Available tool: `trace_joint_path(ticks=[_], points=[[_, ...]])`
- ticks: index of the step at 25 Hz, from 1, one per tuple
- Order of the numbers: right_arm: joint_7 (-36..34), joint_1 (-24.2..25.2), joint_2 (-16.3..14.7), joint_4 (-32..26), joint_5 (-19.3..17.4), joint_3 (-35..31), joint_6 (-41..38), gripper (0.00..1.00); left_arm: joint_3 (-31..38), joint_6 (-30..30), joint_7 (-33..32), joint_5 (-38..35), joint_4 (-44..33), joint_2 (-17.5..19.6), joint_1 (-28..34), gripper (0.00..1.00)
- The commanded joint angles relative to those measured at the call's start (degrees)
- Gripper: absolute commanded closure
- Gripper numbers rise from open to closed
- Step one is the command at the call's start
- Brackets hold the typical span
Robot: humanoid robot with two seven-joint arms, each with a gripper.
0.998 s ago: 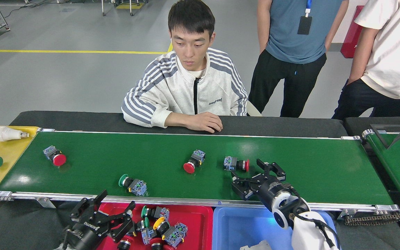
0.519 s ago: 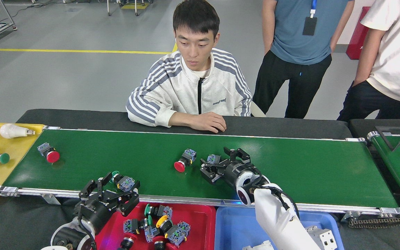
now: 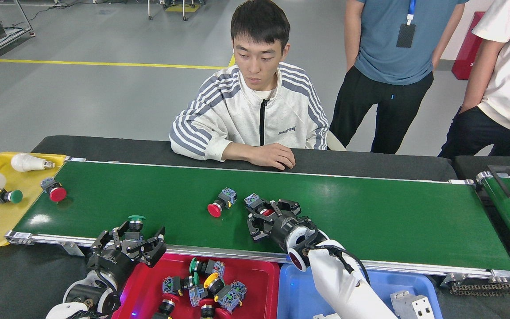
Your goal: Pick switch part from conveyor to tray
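Head view: both arms have closed in on the conveyor (image 3: 370,221) within a second. The left gripper (image 3: 133,241), low over the red tray (image 3: 266,277) a second ago, now holds a green-capped switch (image 3: 136,223) upright at the belt's near rail. The right gripper (image 3: 266,217) has swept left and now straddles a red-capped switch (image 3: 257,204) (whether its fingers have clamped cannot be told). Another red switch (image 3: 219,204) lies just beside. Judged so, no lift to the tray is under way yet.
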Motion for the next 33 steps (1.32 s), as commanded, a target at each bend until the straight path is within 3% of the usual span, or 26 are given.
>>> trace_joint_path(ticks=[1,2,5,8,9,10,11,15,16,17,18,19,22,25,27,31,33], points=[[-0.02,-0.44,-0.06,-3.3,-0.08,0.07,-0.23,0.98,0.25,1.0,0.43,0.44,-0.01,0.21,-0.12,0.77],[-0.02,0.62,-0.15,-6.29,0.0,0.51,-0.41,0.98,0.78,0.91,0.78,0.62,-0.36,0.21,0.14,0.87],[0.68,6.69,-1.73,-18.24,0.09,5.08,-2.08,0.98,2.8,-0.14,3.24,0.97,-2.38,0.21,1.02,0.97],[1.83,14.06,-7.79,-32.38,0.0,8.95,-7.7,0.94,3.06,-2.95,3.94,1.49,-8.53,0.39,3.57,1.0],[1.83,16.61,-9.03,-35.81,0.09,9.3,-10.16,0.75,2.98,-4.18,3.94,2.2,-10.82,0.48,4.71,1.0],[1.83,18.29,-9.56,-37.76,0.18,9.39,-12.19,0.42,2.89,-5.33,3.86,2.81,-12.76,0.48,5.77,1.0],[1.83,19.78,-9.56,-38.98,0.27,9.39,-14.38,0.0,2.54,-7.17,3.59,3.52,-15.3,0.48,7.08,1.0],[1.74,20.92,-8.94,-39.34,0.27,9.39,-20.8,0.0,1.48,-17.28,3.15,4.84,-22.51,-0.14,12.71,0.95],[1.74,21.28,-8.85,-39.34,0.27,9.39,-20.89,0.0,0.6,-21.94,2.71,4.92,-23.74,-0.14,14.56,0.81],[1.74,21.28,-8.77,-39.51,0.27,9.3,-20.89,0.0,-0.19,-25.1,2.01,4.92,-24.71,-0.23,15.61,0.55],[1.83,21.28,-8.68,-39.69,0.18,9.13,-20.8,0.0,-0.72,-25.98,1.75,4.84,-25.85,-0.4,16.4,0.16],[1.83,21.36,-8.68,-40.13,0.0,8.86,-20.71,0.0,-1.5,-25.19,1.83,4.66,-26.38,-0.84,16.84,0.0],[1.65,21.89,-8.94,-41.71,-0.17,6.31,-20.63,0.0,-3.53,-24.4,1.83,4.66,-26.55,-1.81,18.51,0.0],[1.65,26.2,-8.94,-44.96,-0.17,-3.71,-19.92,0.0,-3.18,-22.73,1.83,4.66,-26.73,-2.07,19.39,0.0],[1.48,29.54,-8.85,-48.92,-0.17,-12.67,-17.37,0.0,-2.39,-17.63,1.83,4.75,-26.82,-2.78,19.39,0.0],[-3.1,37.45,-7.62,-53.66,-0.17,-28.31,-3.14,0.01,2.8,-0.23,1.83,4.66,-27.17,-2.25,19.3,0.0],[-7.4,41.75,-8.5,-55.33,-0.17,-32.36,2.93,0.01,8.51,0.56,1.83,4.66,-26.99,-2.07,20.0,0.0]])
